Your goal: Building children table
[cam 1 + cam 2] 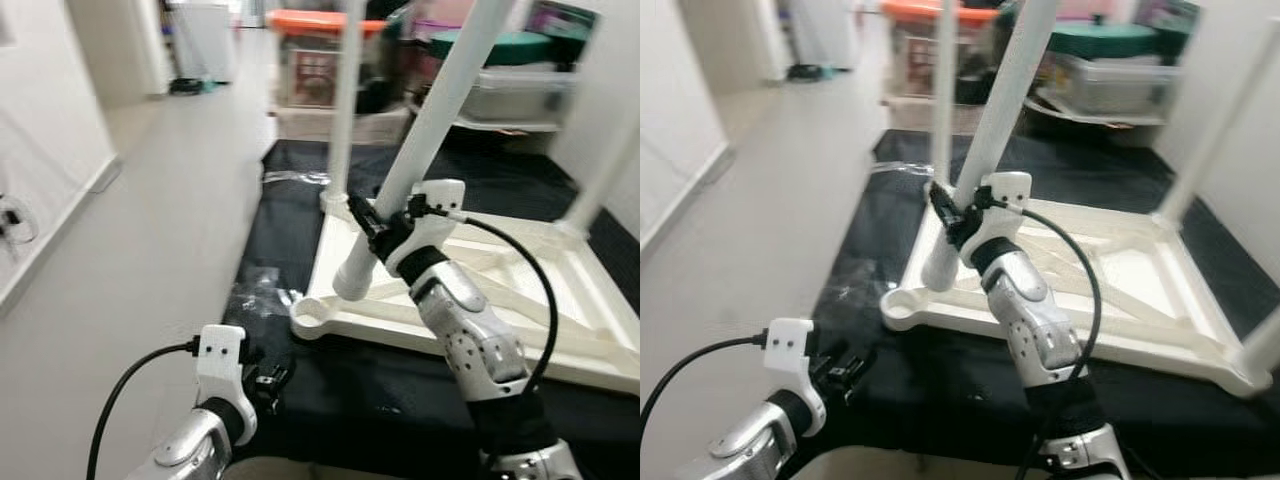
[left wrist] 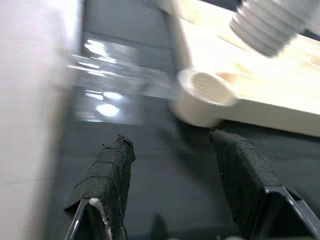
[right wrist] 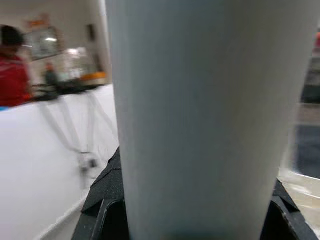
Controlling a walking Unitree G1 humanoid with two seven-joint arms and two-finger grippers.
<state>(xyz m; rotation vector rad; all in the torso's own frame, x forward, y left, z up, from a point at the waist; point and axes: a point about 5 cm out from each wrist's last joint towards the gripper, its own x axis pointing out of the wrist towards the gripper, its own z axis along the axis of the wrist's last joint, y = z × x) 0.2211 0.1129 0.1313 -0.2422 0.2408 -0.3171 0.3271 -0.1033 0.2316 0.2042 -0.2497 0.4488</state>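
A white children's table top [image 1: 560, 300] lies upside down on a black mat [image 1: 400, 390]. Legs stand upright in its far corners, one of them [image 1: 343, 100] at the far left. My right gripper [image 1: 385, 228] is shut on a loose white leg [image 1: 430, 130], held tilted, its threaded lower end [image 2: 267, 27] just above and beside the empty near-left corner socket [image 1: 318, 317]. In the right wrist view the leg [image 3: 200, 110] sits between the black pads. My left gripper [image 2: 175, 195] is open and empty, low over the mat in front of that socket [image 2: 205, 95].
Strips of clear tape are stuck on the mat left of the table top. Storage boxes, one with an orange lid [image 1: 315, 50], stand at the back. Pale floor [image 1: 150, 220] stretches to the left beside a white wall.
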